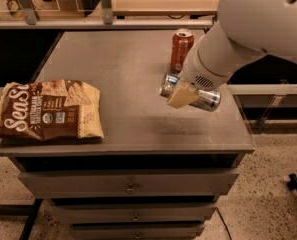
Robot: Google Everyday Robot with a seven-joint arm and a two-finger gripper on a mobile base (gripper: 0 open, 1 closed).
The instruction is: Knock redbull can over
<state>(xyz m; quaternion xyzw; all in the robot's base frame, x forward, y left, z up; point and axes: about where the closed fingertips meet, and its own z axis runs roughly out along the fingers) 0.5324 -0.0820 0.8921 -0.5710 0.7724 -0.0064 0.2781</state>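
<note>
Two cans: redbull can lies sideways behind the end effector, whose grip I cannot tell; soda can stands upright.

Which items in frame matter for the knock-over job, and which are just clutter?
Job:
- redbull can, lying on its side
- gripper, across the can's middle

Clutter:
- orange soda can, upright behind it
- chip bag, far left

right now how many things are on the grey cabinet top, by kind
drink cans: 2 (slim silver-and-blue redbull can lying on its side; shorter orange-red soda can upright)
snack bags: 1 (flat brown-and-cream chip bag)
total: 3
The gripper is in front of the redbull can's middle.
</note>
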